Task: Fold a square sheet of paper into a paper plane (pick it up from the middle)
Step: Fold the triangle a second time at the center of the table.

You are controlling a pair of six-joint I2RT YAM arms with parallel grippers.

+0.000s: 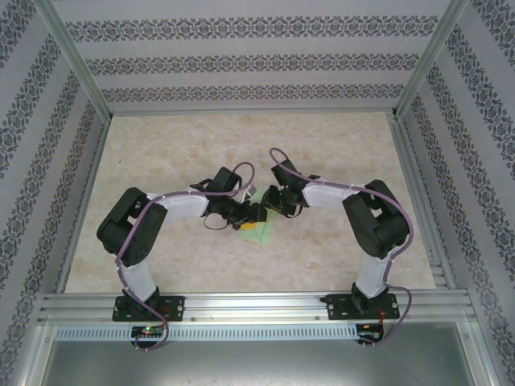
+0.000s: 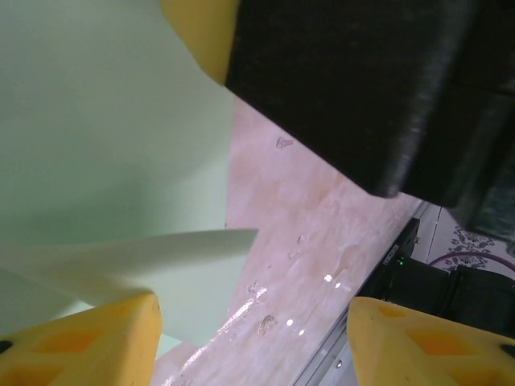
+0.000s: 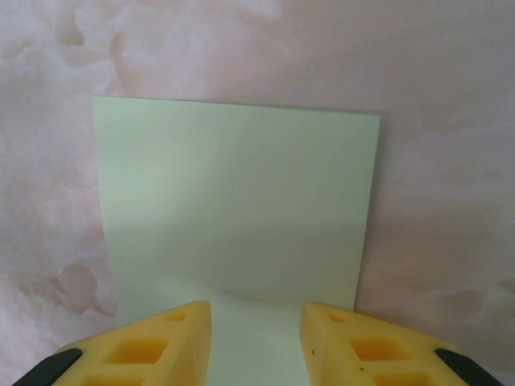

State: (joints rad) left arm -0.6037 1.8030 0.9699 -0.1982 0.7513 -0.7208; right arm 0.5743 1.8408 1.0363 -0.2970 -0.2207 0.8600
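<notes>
The square sheet of paper (image 3: 237,201), pale green and plain, lies on the marbled table (image 1: 177,153), and it is flat beneath my right gripper's yellow fingers (image 3: 153,350). My right gripper (image 3: 253,346) is part open just over the paper. In the left wrist view the paper (image 2: 96,137) is on the left, with one flap (image 2: 161,251) lifted off the table. My left gripper (image 2: 253,342) is open, and its left finger (image 2: 80,342) is at the flap's underside. From above, both grippers meet over the paper (image 1: 263,235) at mid-table.
The right gripper's black body (image 2: 362,88) hangs close above the left gripper. An aluminium rail (image 1: 257,305) runs along the table's near edge, with patterned walls on three sides. Bare table lies to the far side and both flanks.
</notes>
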